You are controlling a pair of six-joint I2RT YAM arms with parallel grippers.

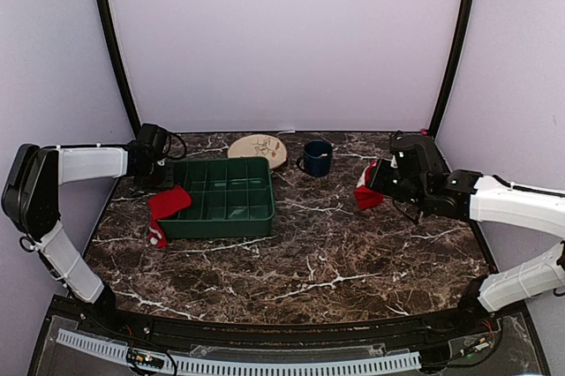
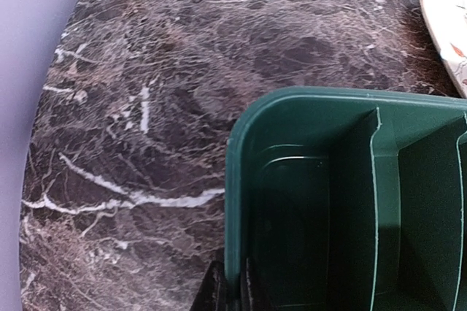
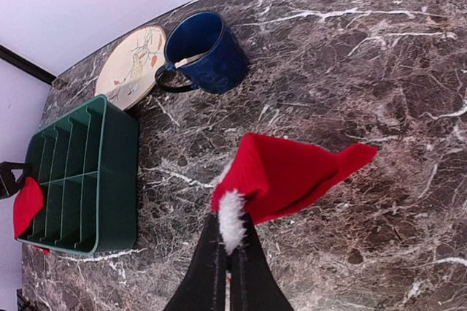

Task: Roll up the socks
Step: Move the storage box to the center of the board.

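Socks point(image 1: 168, 202) are both unrolled so far, and neither has been made into a bundle. The left sock point(image 1: 169, 200) is draped loose over the left rim of the green tray point(image 1: 221, 226), one end hanging down outside toward the bench point(image 1: 309, 261). The left fingers point(image 2: 214, 295) do not hold it. In the left wrist view they sit almost together astride the tray's thin wall near its corner, apparently pinching that wall.

Behind the tray stand a plate point(image 1: 259, 148) and a blue mug point(image 1: 317, 157), well apart from both socks.

The right sock point(image 3: 292, 172) is at the right of the bench, clamped by its white-trimmed end between the right fingers point(image 3: 211, 267), which are pressed together on the fabric. It hangs limp and floppy from them, well above the bench.

By this showing the task is at its start: both socks remain to be rolled.
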